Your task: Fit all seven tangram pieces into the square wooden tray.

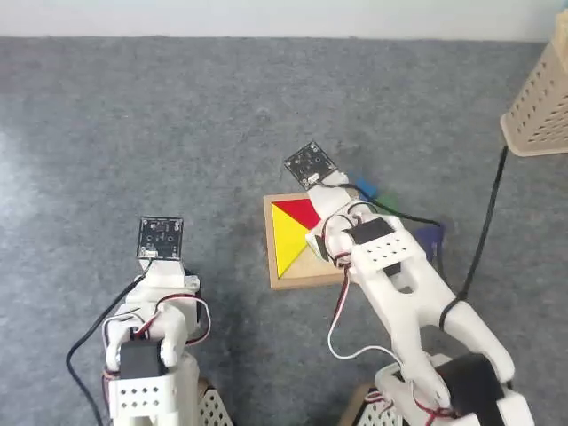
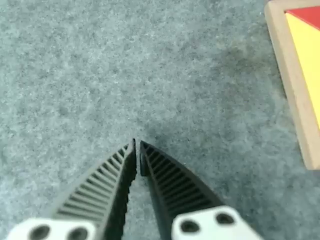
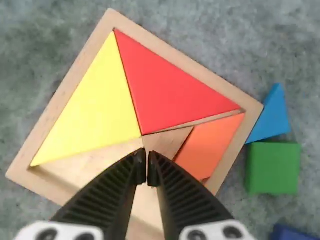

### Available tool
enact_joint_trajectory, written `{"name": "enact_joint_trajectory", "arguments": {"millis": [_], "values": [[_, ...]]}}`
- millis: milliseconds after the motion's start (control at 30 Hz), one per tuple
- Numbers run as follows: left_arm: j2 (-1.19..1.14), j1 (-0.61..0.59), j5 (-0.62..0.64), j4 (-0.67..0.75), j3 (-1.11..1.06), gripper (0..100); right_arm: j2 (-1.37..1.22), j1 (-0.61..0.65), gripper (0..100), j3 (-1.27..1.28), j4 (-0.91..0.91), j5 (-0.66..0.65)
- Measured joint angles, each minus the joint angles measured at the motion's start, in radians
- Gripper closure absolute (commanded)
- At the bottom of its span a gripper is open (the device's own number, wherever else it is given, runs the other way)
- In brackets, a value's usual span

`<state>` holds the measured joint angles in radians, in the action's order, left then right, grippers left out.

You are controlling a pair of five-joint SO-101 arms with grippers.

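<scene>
The square wooden tray [image 3: 65,60] lies on grey carpet and holds a yellow triangle [image 3: 95,115], a red triangle [image 3: 165,90] and an orange piece [image 3: 207,145] along one wall. My right gripper [image 3: 146,154] hovers shut over the tray's bare wood next to the orange piece, with nothing between its fingers. Just outside the tray lie a blue triangle [image 3: 272,117], a green square [image 3: 272,167] and a dark blue piece [image 3: 295,234]. My left gripper [image 2: 137,145] is shut over bare carpet, well apart from the tray [image 2: 287,80].
In the high view the right arm [image 1: 390,266] stretches over the tray [image 1: 273,266], and the left arm [image 1: 155,311] stands at the near left. A beige perforated basket [image 1: 541,98] sits at the far right, with a black cable [image 1: 488,213] running past it.
</scene>
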<state>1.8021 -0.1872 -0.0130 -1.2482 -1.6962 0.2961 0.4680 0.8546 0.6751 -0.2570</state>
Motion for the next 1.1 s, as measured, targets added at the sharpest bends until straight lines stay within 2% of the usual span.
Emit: {"name": "enact_joint_trajectory", "arguments": {"millis": [333, 567, 900, 1100], "values": [[0.000, 0.000, 0.000, 0.000, 0.000, 99, -0.161, -0.002, 99.1, -0.015, -0.075, -0.038], [0.000, 0.000, 0.000, 0.000, 0.000, 99, -0.219, -0.078, 99.1, -0.089, -0.069, -0.060], [0.000, 0.000, 0.000, 0.000, 0.000, 99, -0.210, -0.114, 98.9, -0.100, -0.066, -0.061], [0.000, 0.000, 0.000, 0.000, 0.000, 99, -0.058, -0.114, 99.1, -0.100, 0.023, -0.061]]}}
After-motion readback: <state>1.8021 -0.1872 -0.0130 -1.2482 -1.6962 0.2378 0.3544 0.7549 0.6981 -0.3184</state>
